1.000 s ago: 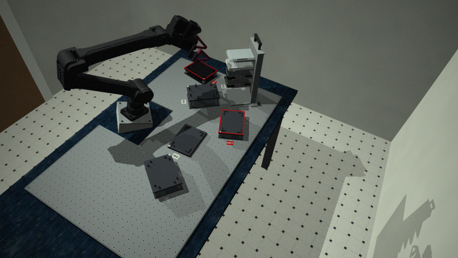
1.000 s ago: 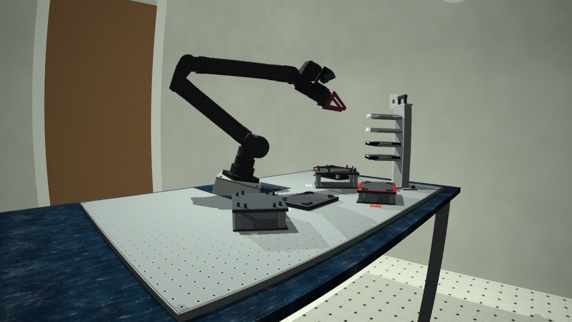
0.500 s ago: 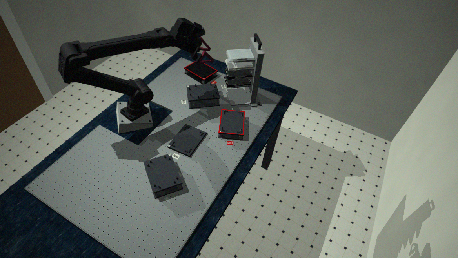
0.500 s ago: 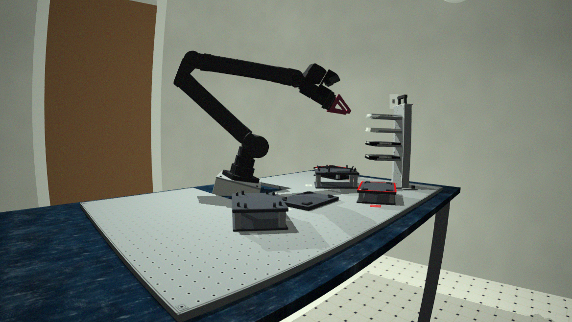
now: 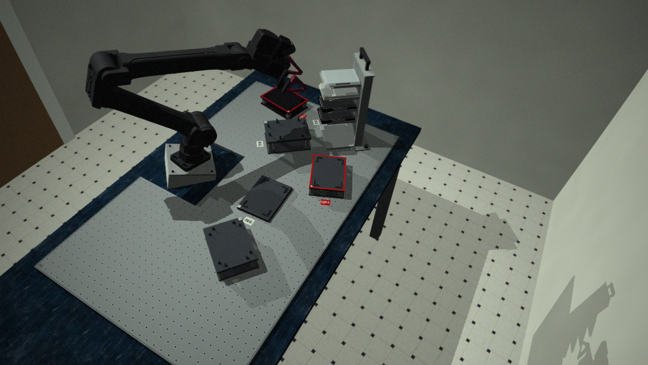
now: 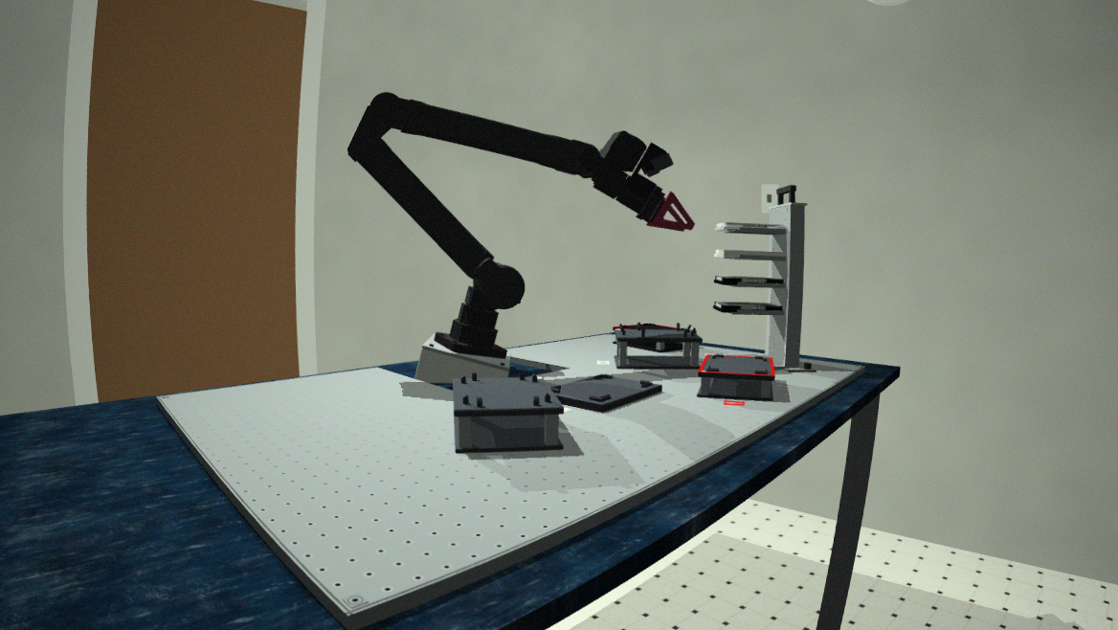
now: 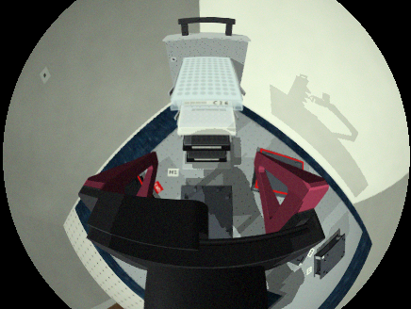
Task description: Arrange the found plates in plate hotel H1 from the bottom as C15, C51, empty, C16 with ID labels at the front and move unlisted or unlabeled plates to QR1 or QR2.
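— Pincer [image 6: 679, 221]?
— Spread fully wide, gripping nothing. Hanging in the air in front of the plate hotel [image 6: 796, 281], level with its upper shelves, well apart from them. Maroon fingers framing the hotel in the wrist view.

— Hotel contents?
— Four shelves, a plate on each. White plate [image 5: 338, 77] on the top shelf, wells up. Pale plate [image 6: 747, 254] on the shelf below (looks white or clear, hard to tell which). Dark plate [image 6: 747, 280] on the second shelf from the bottom, another dark plate [image 6: 747, 307] on the lowest. Some small dark marks on the front end of the top plate in the wrist view, too small to read. Other labels unreadable as well.

— Nests on the surface [image 5: 113, 272]?
— Red-rimmed nest [image 5: 284, 100] at the far end, directly below the pincer in the top view, a black plate seated in it. Second red-rimmed nest [image 5: 327, 173] near the right edge, red tag [image 5: 325, 202] just in front, bare. Dark raised nest [image 5: 287, 134] between the far red one and the arm's base [image 5: 174, 180]. Flat dark nest [image 5: 265, 197] in the middle, tilted. Tall dark block nest [image 5: 231, 248] nearest the camera, beside a white tag [image 5: 248, 221] reading N6.

— Anything waiting on a nest?
— A black plate on the far red-rimmed one; the other four plates in the hotel.
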